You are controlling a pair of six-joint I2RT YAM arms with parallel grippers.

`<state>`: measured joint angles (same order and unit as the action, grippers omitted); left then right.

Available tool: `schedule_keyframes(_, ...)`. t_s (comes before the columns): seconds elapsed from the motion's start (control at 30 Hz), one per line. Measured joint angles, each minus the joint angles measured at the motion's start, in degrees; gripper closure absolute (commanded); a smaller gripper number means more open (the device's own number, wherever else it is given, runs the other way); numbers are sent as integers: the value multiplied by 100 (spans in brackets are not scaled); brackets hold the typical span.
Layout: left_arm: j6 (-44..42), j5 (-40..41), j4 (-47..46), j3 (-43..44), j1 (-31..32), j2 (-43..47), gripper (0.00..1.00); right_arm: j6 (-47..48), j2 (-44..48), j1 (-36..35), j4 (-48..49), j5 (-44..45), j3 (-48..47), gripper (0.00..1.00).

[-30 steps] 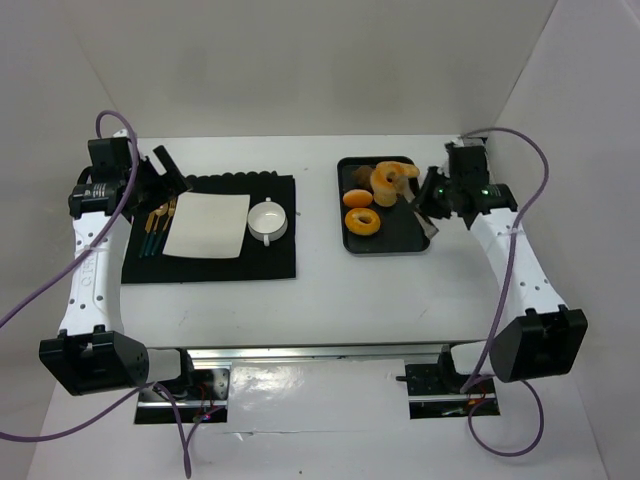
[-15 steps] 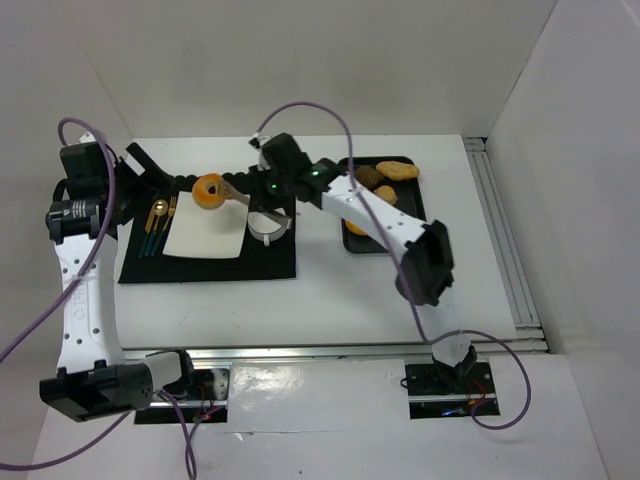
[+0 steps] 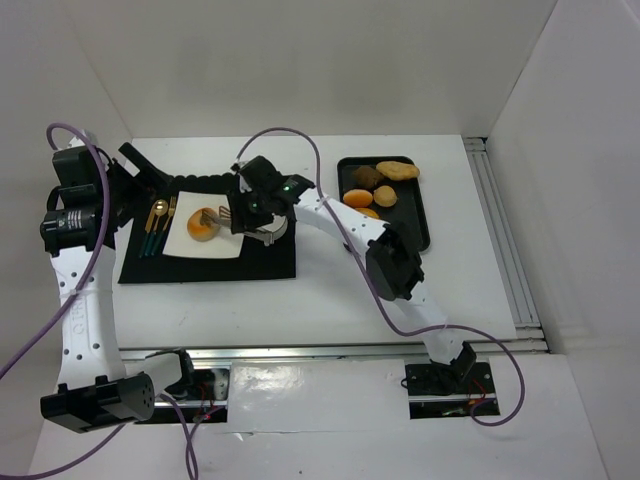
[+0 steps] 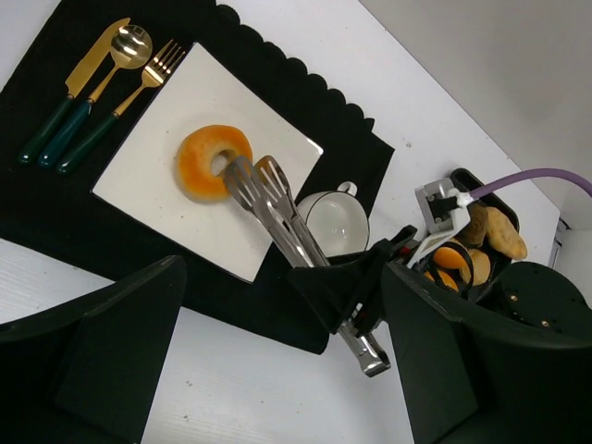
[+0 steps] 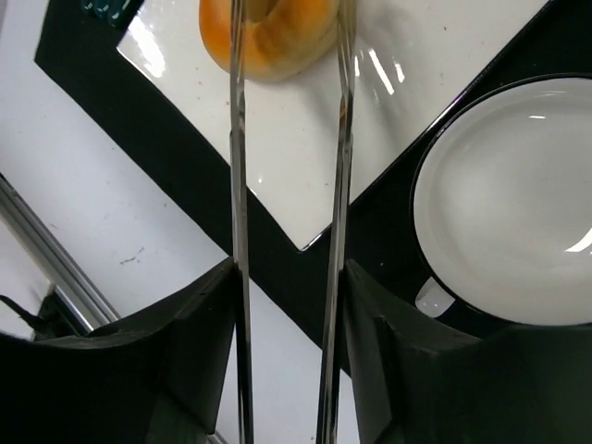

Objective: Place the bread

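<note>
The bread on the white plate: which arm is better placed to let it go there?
Right. The right gripper holds the tongs, whose tips are at the bread on the plate. The left gripper is open, empty, away from the plate.

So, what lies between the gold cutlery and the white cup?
The white square plate, carrying the bread with the tongs reaching to it; the left wrist view shows this most clearly.

Black scalloped placemat (image 3: 262,264) lies on the white surface (image 3: 320,300). It carries:
- a white square plate (image 3: 185,248);
- gold cutlery (image 3: 155,228) with dark green handles, just beside the plate's left edge;
- a white cup (image 4: 335,220), near the plate's right corner.

Metal tongs (image 4: 277,217) extend over the plate. A black tray (image 3: 413,216), well apart to the right, holds several rolls (image 3: 400,171).
</note>
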<state>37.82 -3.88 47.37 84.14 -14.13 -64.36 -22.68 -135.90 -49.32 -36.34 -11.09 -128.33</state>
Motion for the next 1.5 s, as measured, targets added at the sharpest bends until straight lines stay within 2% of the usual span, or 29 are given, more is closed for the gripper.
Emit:
schedule_keyframes(0.17, -2, -4, 0, 0, -11, -2, 0, -31, 326, 164, 24, -42, 96, 35)
schedule_keyframes(0.27, -4, 2, 0, 0, -39, 0, 0, -42, 605, 330, 37, -37, 96, 35)
schedule_keyframes(0.37, -7, 13, 2, 2, -42, -7, 0, -15, 1082, 483, 131, 46, 439, 40)
schedule_keyframes(0.6, -13, 17, 9, 83, -44, -118, 0, 151, 3974, 798, 887, 1217, 3755, 40)
schedule_keyframes(0.77, -15, 11, 13, 83, -44, -146, 0, 306, 5141, 750, 1375, 1832, 5316, 39)
schedule_keyframes(0.9, -28, -52, 7, 79, -44, -146, 0, 437, 5080, 511, 1655, 2218, 6151, 39)
schedule_keyframes(1.13, -101, -94, -20, 70, -44, -181, 2, 461, 4677, 289, 2006, 2487, 6791, 35)
schedule_keyframes(1.17, -142, -94, -26, 70, -44, -188, 2, 459, 4583, 280, 2074, 2520, 6832, 27)
schedule_keyframes(1.27, -168, -105, -74, 37, -44, -210, 2, 442, 4299, 267, 2243, 2590, 6891, 15)
schedule_keyframes(1.33, -181, -164, -96, 4, -44, -243, 2, 382, 4164, 232, 2216, 2715, 6891, 12)
schedule_keyframes(1.4, -188, -282, -116, -4, -44, -293, 2, 271, 4138, 188, 2142, 2949, 6874, 2)
schedule_keyframes(1.5, -192, -470, -136, -17, -44, -382, 2, 120, 4177, 162, 2004, 3340, 6690, 0)
